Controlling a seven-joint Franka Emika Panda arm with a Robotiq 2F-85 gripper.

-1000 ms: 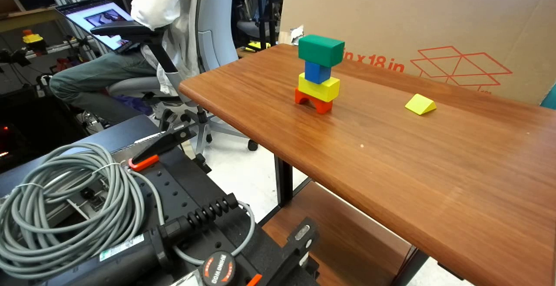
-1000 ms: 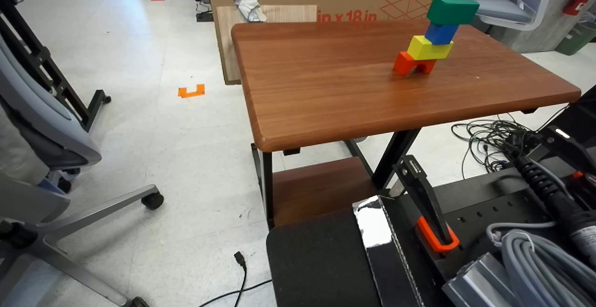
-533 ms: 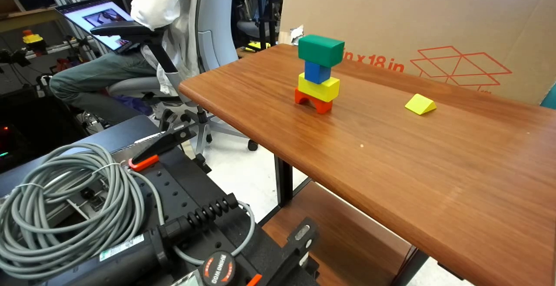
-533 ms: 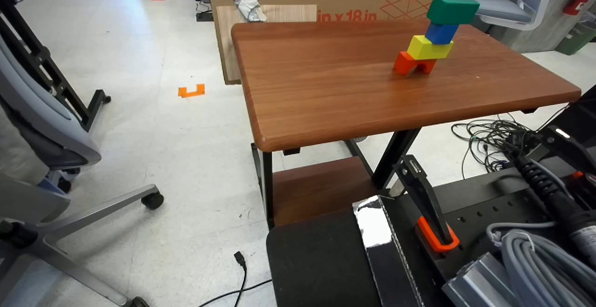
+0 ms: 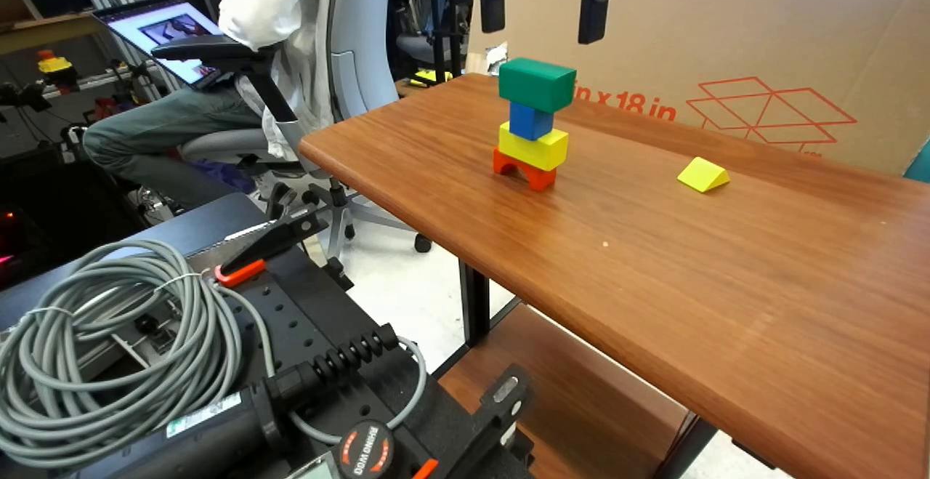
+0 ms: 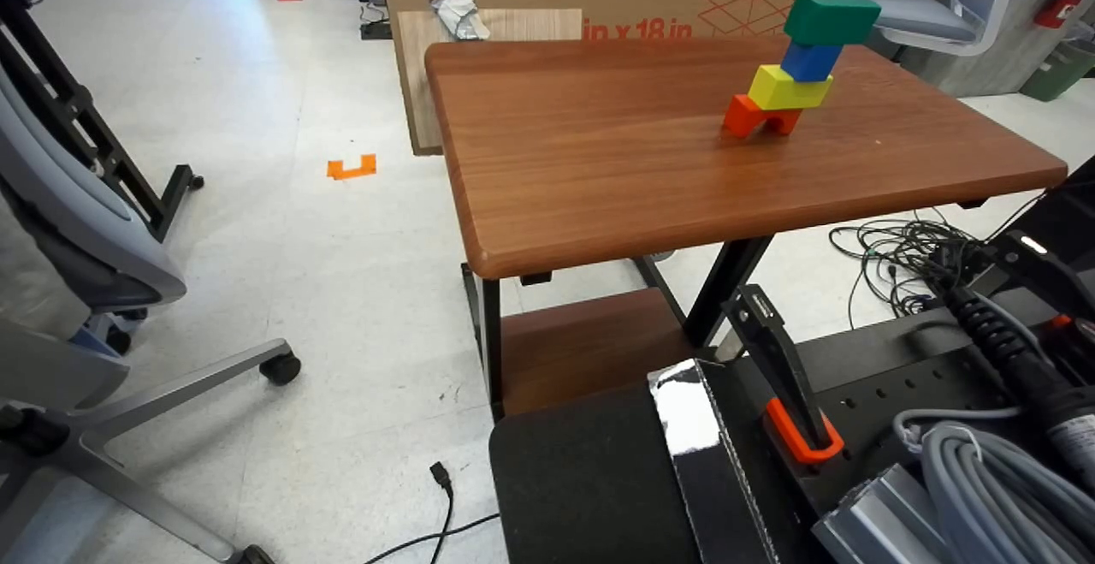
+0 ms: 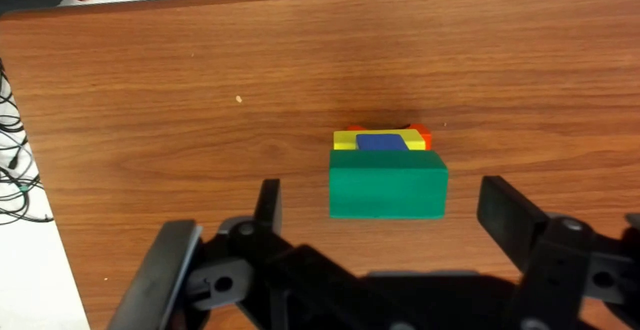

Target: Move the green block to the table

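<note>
While both exterior views crop the gaping tool (image 5: 542, 33), the green rectangular block (image 7: 388, 186) partly hides the blue block (image 7: 381, 142) beneath.

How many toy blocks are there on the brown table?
5. Stacked, from the top: green rectangular block, blue cube, yellow rectangular block, orange-red arch block. Apart from these lies a yellow triangular prism.

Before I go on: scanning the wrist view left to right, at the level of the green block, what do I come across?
Black cables → fingertip on the picture's left → green block → fingertip on the picture's right.
</note>
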